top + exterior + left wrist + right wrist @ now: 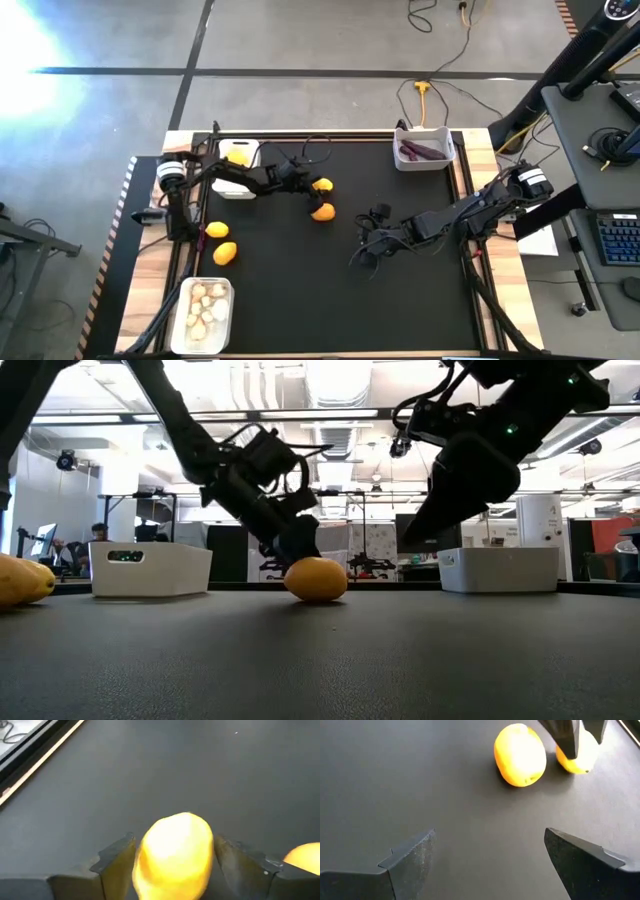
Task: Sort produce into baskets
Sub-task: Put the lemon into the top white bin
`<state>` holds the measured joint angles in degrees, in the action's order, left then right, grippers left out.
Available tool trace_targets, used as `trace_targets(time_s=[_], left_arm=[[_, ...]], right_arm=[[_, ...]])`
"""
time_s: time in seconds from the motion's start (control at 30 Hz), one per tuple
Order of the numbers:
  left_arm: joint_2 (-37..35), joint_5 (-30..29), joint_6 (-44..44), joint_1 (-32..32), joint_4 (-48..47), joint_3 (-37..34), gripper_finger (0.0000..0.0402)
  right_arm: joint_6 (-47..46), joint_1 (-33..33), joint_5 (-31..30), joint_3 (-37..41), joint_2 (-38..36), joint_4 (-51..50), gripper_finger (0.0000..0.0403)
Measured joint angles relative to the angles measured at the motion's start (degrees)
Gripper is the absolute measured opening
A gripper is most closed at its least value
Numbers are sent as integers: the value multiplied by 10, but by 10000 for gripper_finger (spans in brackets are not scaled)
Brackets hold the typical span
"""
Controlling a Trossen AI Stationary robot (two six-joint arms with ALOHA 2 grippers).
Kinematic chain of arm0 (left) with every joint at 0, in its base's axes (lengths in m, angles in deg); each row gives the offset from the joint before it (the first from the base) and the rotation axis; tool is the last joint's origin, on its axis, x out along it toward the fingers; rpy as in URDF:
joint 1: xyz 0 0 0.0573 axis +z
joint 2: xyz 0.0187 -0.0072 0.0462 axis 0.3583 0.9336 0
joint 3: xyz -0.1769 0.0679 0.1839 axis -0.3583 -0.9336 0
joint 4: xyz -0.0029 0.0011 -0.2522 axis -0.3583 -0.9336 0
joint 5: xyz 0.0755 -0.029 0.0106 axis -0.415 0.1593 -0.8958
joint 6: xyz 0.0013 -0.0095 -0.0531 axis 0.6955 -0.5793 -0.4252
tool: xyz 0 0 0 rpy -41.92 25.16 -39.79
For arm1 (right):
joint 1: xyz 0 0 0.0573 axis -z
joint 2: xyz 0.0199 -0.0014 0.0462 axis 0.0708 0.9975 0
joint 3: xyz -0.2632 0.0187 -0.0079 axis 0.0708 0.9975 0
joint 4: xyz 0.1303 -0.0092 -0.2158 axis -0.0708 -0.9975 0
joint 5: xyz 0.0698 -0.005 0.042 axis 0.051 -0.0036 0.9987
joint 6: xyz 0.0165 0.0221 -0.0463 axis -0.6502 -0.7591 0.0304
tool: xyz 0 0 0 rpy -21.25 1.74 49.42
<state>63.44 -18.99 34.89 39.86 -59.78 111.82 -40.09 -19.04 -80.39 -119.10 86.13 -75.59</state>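
Observation:
Two yellow lemons lie mid-table. My left gripper (314, 187) reaches in from the left, slanting down, and stands open around the far lemon (172, 855), one finger (117, 862) on each side. That lemon rests on the black mat. The near lemon (323, 211) lies just beside it. My right gripper (368, 248) hovers open over the mat to the right of both, with nothing between its fingers. Two more lemons (221, 242) lie near the left edge. My left gripper has its fingers close against the two opposite sides of the far lemon (212, 845), coming from the table's left and slanting down. I cannot tell whether they touch it. The lemon sits on the mat.
A white basket (243, 148) at the far left holds a lemon. One at the far right (425, 160) holds purple pieces. One at the near left (205, 338) holds whitish pieces. Bare mat stretches across the table's near middle and right.

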Motion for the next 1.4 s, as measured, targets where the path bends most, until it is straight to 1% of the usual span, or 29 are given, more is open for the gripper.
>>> trace_targets(time_s=[0.17, 0.33, 0.43, 0.57, 0.73, 0.9, 1.07, 1.23, 1.4], left_arm=[[22, 2, 0, 1, 28, 0, 229], [33, -1, -23, 2, 41, 1, 192], [18, -2, -38, 0, 28, -4, 177], [-19, -4, -43, -10, 22, -19, 176], [-92, -5, -52, -20, 27, -65, 177], [-205, -12, -73, -37, 41, -132, 177], [-318, -31, -91, -59, 27, -203, 177], [-417, -71, -102, -79, -27, -254, 177], [-509, -105, -110, -101, -104, -266, 177]], right_arm=[[0, 0, 0, 0, 0, 7, 364], [0, 7, 5, 0, 0, 12, 364], [0, 10, 3, 0, 0, 11, 364], [1, 9, 4, 0, 0, 11, 364], [0, 9, 4, 0, 0, 11, 364], [1, 9, 4, 0, 1, 12, 364], [1, 9, 4, 0, 1, 15, 364], [1, 9, 4, 0, 1, 16, 364], [0, 9, 4, 0, 1, 16, 364]])
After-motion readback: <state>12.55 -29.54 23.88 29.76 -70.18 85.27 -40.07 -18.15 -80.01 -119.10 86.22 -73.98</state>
